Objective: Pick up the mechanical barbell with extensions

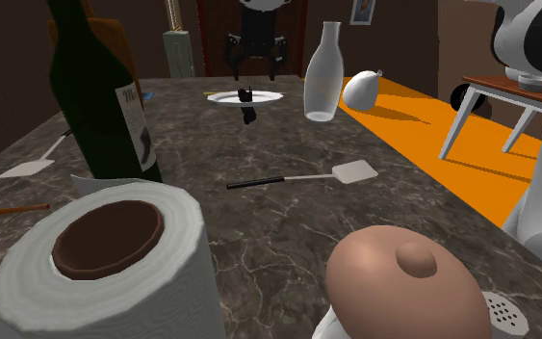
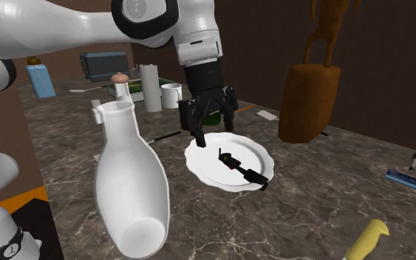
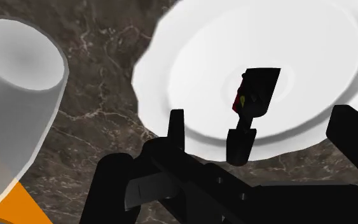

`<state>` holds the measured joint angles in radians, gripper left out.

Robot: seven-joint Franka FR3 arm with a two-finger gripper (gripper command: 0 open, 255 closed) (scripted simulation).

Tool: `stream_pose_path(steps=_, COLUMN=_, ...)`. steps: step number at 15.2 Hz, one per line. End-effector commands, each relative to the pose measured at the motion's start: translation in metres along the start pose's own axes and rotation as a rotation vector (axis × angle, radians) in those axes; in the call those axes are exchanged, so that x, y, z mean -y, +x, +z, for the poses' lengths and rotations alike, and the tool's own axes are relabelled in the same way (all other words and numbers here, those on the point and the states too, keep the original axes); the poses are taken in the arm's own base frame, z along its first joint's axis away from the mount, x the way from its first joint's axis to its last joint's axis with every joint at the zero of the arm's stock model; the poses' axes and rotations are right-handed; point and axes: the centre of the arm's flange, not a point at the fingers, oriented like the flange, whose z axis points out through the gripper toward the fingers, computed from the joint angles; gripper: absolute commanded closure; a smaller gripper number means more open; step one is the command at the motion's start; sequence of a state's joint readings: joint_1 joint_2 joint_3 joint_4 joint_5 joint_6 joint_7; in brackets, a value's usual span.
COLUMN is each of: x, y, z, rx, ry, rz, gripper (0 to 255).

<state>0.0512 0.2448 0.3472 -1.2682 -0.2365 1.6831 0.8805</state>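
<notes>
barbell (image 2: 244, 171) on white plate (image 2: 202, 166), vase (image 2: 128, 185) near; fingers (image 2: 196, 125) apart above.

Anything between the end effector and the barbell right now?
Nothing visible. The open end effector hangs above the plate, and the barbell lies uncovered on the plate below it. The white bottle stands off to the side, clear of the path.

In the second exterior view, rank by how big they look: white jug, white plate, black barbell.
1. White jug, largest, though nearness to the camera flatters it.
2. White plate.
3. Black barbell, lying on the plate.
</notes>
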Motion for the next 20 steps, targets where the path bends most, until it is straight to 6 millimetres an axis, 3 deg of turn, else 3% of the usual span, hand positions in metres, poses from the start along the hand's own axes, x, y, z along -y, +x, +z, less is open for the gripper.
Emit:
stream_pose_path(steps=1, x=0.014, y=0.008, z=-0.003, rx=-0.021, ry=-0.006, rz=0.021, gripper=0)
stream_pose_path(steps=10, x=0.012, y=-0.001, z=0.036, rx=-0.021, ry=-0.006, rz=0.021, gripper=0)
stream_pose_path(steps=11, x=0.012, y=-0.001, z=0.036, rx=-0.021, ry=-0.006, rz=0.021, gripper=255)
stream_pose_path(steps=20, x=0.012, y=-0.001, z=0.036, rx=-0.021, ry=-0.006, rz=0.021, gripper=255)
